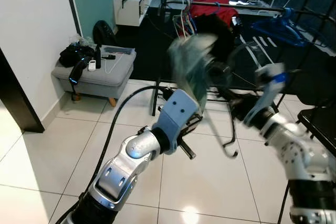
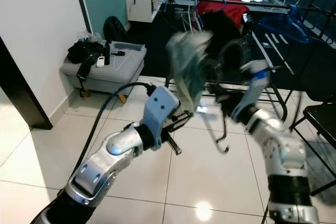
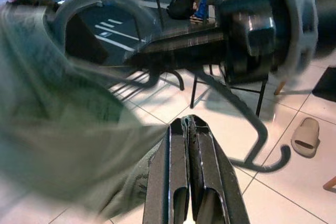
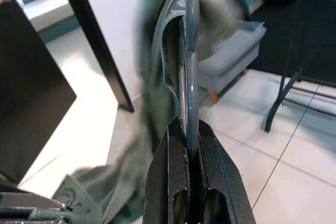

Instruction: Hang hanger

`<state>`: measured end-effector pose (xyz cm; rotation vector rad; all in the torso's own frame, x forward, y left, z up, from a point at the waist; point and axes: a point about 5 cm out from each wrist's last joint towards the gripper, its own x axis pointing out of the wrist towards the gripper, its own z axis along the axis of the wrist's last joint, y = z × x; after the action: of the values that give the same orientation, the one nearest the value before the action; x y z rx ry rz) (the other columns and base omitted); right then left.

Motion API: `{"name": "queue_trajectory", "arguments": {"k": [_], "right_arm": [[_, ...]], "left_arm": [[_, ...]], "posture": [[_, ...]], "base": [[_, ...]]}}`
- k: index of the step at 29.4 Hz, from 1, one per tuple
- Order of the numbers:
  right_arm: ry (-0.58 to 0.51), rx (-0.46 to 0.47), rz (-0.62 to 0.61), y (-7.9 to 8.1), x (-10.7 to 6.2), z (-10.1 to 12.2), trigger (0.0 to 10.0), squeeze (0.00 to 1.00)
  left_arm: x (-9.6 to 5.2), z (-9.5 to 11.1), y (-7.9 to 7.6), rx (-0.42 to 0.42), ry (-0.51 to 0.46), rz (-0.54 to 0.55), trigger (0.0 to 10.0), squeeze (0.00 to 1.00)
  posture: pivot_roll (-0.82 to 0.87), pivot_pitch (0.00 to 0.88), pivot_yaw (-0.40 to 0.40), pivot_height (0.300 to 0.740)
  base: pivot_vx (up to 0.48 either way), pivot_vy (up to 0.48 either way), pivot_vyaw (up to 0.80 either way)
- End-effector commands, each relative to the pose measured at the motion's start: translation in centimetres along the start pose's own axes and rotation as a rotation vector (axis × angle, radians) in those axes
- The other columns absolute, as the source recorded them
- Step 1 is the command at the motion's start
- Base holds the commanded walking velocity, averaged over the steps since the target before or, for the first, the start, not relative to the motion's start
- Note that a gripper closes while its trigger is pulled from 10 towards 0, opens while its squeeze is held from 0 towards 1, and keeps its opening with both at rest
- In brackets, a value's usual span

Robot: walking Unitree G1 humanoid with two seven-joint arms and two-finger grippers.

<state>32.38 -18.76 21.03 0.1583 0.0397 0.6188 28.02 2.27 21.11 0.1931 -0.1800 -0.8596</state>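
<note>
Both arms are raised over a pale tiled floor (image 1: 210, 177), with a grey-green shirt (image 1: 190, 66) on a grey hanger (image 4: 190, 51) held up between them — blurred, so its outline is soft.

The left gripper (image 3: 190, 129) has its jaws pressed together, with a fold of the shirt's cloth lying against the fingertips; whether the cloth is actually pinched between them cannot be told. The right gripper (image 4: 187, 129) has its jaws closed on the thin grey bar of the hanger, which rises straight up from between the fingers with the shirt draped around it. The end of the hanger's arm hangs below the two grippers, over the tiles.

Behind them stands a black clothes rack (image 1: 247, 7) carrying a red garment (image 1: 215, 10), a blue hanger (image 1: 278, 27) and a few pale empty hangers. To the robot's left, by the white wall, a grey padded stool (image 1: 97, 74) holds dark clutter — a bag and small devices. A black cable (image 1: 113, 129) trails along the left arm.
</note>
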Motion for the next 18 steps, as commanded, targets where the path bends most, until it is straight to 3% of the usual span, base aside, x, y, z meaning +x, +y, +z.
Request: {"name": "queue_trajectory", "arguments": {"k": [1,7,8,9,10,13,14,18], "right_arm": [[-0.008,-0.03,-0.002,0.0,-0.4,0.6,10.0,0.0],[0.025,-0.018,-0.001,-0.1,-0.7,0.0,10.0,0.0],[0.017,-0.013,0.004,-0.2,-0.9,0.1,10.0,0.0],[0.017,-0.013,0.004,-0.2,-0.9,0.1,10.0,0.0],[-0.027,-0.003,0.021,-0.3,-1.2,0.8,10.0,0.0],[-0.027,-0.003,0.021,-0.3,-1.2,0.8,10.0,0.0],[-0.055,0.002,0.031,-0.4,-1.4,1.3,10.0,0.0],[-0.101,-0.006,0.067,-0.4,-1.9,2.2,10.0,0.0]], "left_arm": [[0.2,0.7,-0.6,-0.002,-0.025,-0.033,10.0,0.0],[0.2,1.5,-1.1,-0.058,-0.076,-0.076,10.0,0.0],[-0.1,1.6,-1.7,-0.061,-0.081,-0.143,10.0,0.0],[-0.1,1.6,-1.7,-0.061,-0.081,-0.143,10.0,0.0],[-0.6,1.6,-2.1,-0.082,-0.082,-0.22,10.0,0.17],[-0.6,1.6,-2.1,-0.082,-0.082,-0.22,10.0,0.17],[-1.0,1.8,-1.8,-0.096,-0.086,-0.236,10.0,1.0],[-2.0,1.9,-1.5,-0.106,-0.081,-0.288,10.0,1.0]], "posture": [[-0.02,0.061,-0.063,0.74],[-0.02,0.066,-0.057,0.74],[-0.02,0.068,-0.053,0.74],[-0.02,0.068,-0.053,0.74],[-0.02,0.068,-0.053,0.74],[-0.02,0.068,-0.053,0.74],[-0.02,0.068,-0.053,0.74],[-0.01,0.071,-0.052,0.74]], "base": [[0.0,0.0,0.0],[0.0,0.0,0.0],[0.0,0.0,0.0],[0.0,0.0,0.0],[0.0,0.0,0.0],[0.0,0.0,0.0],[0.0,0.0,0.0],[0.0,0.0,0.0]]}}
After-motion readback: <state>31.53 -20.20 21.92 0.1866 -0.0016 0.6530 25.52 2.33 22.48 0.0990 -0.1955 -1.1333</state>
